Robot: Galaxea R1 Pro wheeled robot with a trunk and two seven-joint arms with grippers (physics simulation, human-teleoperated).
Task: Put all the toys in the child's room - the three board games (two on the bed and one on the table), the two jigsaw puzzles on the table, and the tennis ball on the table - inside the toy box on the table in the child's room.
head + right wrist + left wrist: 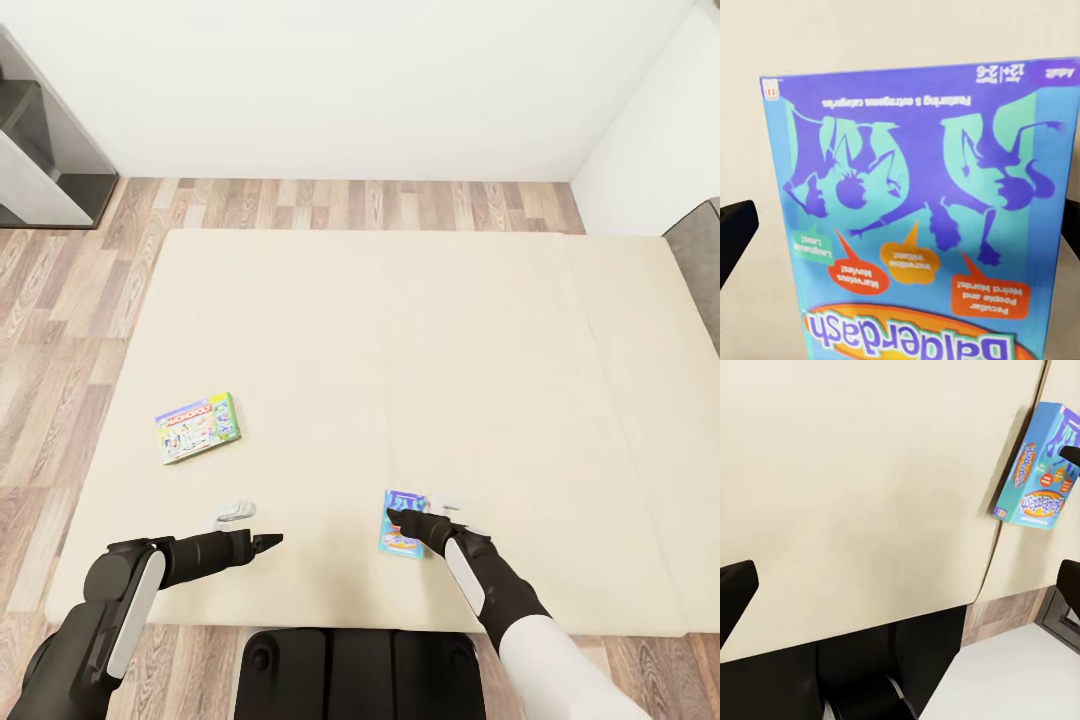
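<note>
Two board games lie on the cream mattress of the bed (420,330). A pale one with a red logo and green edge (197,427) rests near the left side. A blue one with cartoon art (403,527) (1039,472) (922,217) sits close to the front edge. My right gripper (396,517) (900,232) hovers right over this blue box, open, one dark fingertip (735,234) off each of its sides. Over bare mattress left of the blue box, my left gripper (268,541) (900,592) stands open and holds nothing.
A dark grey shelf unit (50,150) stands on the wood-plank floor (50,330) at the back left. White walls close the far side and the right. A grey object (700,260) shows at the right edge. My black base (350,670) is against the bed's front.
</note>
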